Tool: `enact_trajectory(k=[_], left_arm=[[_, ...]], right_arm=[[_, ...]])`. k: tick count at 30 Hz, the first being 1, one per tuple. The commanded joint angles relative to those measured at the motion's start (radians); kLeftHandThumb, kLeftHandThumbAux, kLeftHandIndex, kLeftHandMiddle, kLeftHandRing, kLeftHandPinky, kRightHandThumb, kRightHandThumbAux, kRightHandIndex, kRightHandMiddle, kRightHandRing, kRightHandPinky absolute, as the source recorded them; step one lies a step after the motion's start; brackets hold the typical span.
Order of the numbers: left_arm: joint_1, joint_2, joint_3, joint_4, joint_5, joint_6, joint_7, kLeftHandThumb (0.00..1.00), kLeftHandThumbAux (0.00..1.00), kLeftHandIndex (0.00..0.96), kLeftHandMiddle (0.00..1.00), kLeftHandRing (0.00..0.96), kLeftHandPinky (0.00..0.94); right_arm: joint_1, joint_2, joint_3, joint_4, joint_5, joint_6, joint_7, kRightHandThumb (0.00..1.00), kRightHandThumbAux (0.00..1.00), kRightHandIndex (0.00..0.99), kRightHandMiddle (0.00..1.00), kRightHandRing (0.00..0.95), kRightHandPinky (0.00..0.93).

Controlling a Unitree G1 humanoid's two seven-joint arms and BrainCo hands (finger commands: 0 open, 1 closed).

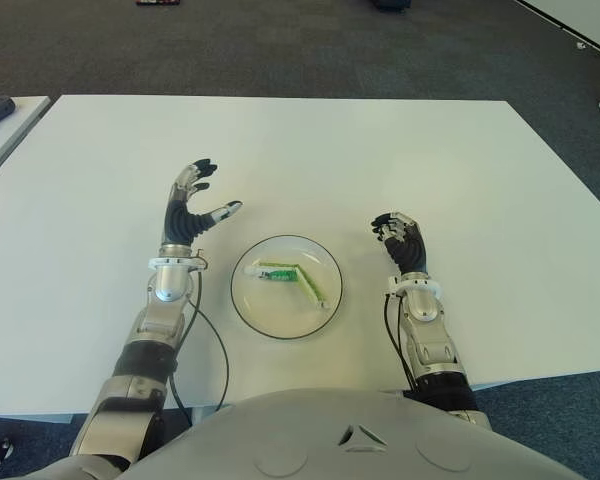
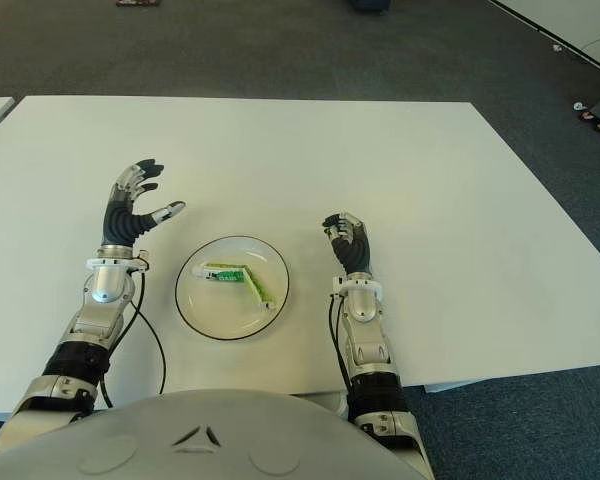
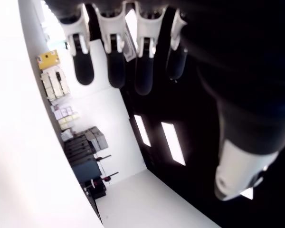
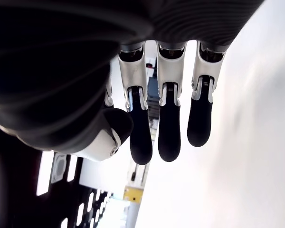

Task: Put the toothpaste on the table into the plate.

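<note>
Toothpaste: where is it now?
The toothpaste lies inside the plate, between the left hand and right hand; neither holds it.

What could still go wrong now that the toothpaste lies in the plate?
1. The open left hand shows close beside the plate; a careless pull back might knock its rim and shift it.
2. The toothpaste lies bent, one end near the rim, so a bump could tip it out onto the table.
3. The right hand, holding nothing, is also near the plate.

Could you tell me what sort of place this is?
Probably a lab or office workspace: a plain white table on dark grey carpet, with shelving and equipment across the room in the left wrist view.
</note>
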Motion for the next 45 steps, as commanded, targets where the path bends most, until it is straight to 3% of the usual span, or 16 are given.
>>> enact_trajectory(k=[1, 8, 12, 16, 22, 35, 45], left_arm=[[-0.036, -0.025, 0.032, 0.119, -0.062, -0.044, -0.050, 0.000, 0.691, 0.175, 0.253, 0.252, 0.268], [-0.057, -0.046, 0.071, 0.273, -0.150, -0.092, -0.151, 0.053, 0.658, 0.154, 0.250, 0.276, 0.332], [-0.046, -0.053, 0.082, 0.271, -0.167, -0.050, -0.183, 0.072, 0.660, 0.159, 0.261, 0.297, 0.357], [-0.001, -0.061, 0.081, 0.240, -0.151, -0.048, -0.177, 0.076, 0.655, 0.164, 0.266, 0.303, 0.347], [0.002, -0.063, 0.081, 0.243, -0.133, -0.034, -0.161, 0.063, 0.643, 0.164, 0.258, 0.286, 0.307], [0.005, -0.084, 0.093, 0.261, -0.103, -0.026, -0.105, 0.050, 0.657, 0.171, 0.259, 0.271, 0.295], [0.008, -0.096, 0.101, 0.285, -0.099, -0.058, -0.097, 0.036, 0.657, 0.173, 0.272, 0.273, 0.282]], right_arm=[[-0.021, 0.007, -0.006, 0.032, 0.004, -0.020, -0.015, 0.709, 0.735, 0.419, 0.454, 0.436, 0.444], [-0.035, 0.004, -0.005, 0.063, -0.006, -0.050, -0.033, 0.709, 0.736, 0.419, 0.441, 0.431, 0.464], [-0.044, 0.001, -0.006, 0.076, -0.004, -0.058, -0.035, 0.709, 0.736, 0.419, 0.429, 0.413, 0.433], [-0.049, -0.001, -0.007, 0.087, -0.004, -0.066, -0.039, 0.710, 0.736, 0.420, 0.417, 0.389, 0.389], [-0.053, -0.002, -0.008, 0.098, 0.003, -0.089, -0.037, 0.711, 0.737, 0.419, 0.401, 0.360, 0.356], [-0.059, -0.003, -0.011, 0.115, 0.009, -0.123, -0.035, 0.707, 0.736, 0.421, 0.354, 0.324, 0.378], [-0.056, 0.000, -0.009, 0.112, 0.006, -0.120, -0.035, 0.707, 0.737, 0.421, 0.386, 0.347, 0.374]])
